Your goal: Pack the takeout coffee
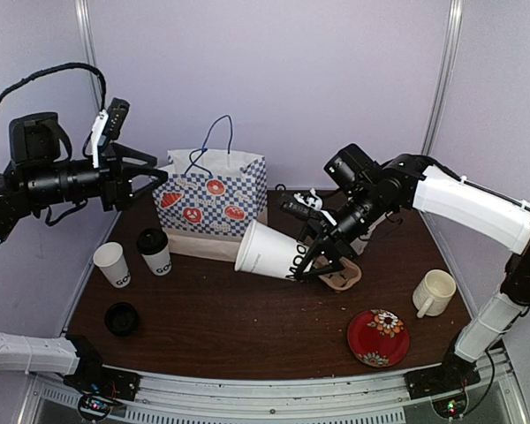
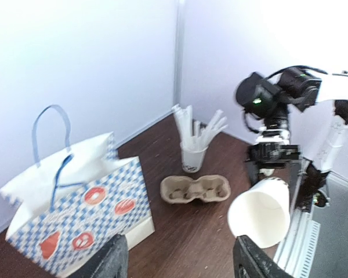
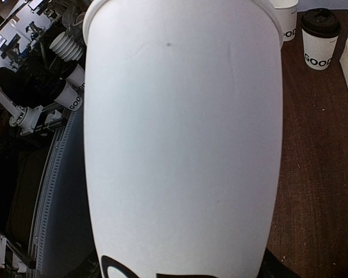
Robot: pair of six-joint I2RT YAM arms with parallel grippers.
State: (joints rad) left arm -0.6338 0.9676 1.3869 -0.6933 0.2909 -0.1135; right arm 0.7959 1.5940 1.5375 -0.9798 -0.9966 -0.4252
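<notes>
My right gripper [image 1: 311, 252] is shut on a large white paper cup [image 1: 267, 249] with black lettering and no lid. It holds the cup tipped on its side above the table, mouth towards the left, just left of a cardboard cup carrier [image 1: 343, 276]. This cup fills the right wrist view [image 3: 182, 145] and shows mouth-on in the left wrist view [image 2: 261, 211]. A smaller open cup [image 1: 113, 263] and a black-lidded cup [image 1: 155, 252] stand at the left. My left gripper [image 1: 155, 170] is open and empty, raised left of the paper bag [image 1: 214, 199].
A loose black lid [image 1: 121, 318] lies front left. A cream mug [image 1: 435, 291] and a red plate [image 1: 378, 336] sit front right. A cup of white stirrers [image 2: 194, 153] stands behind the carrier [image 2: 195, 189]. The checked bag [image 2: 75, 214] stands open at the back.
</notes>
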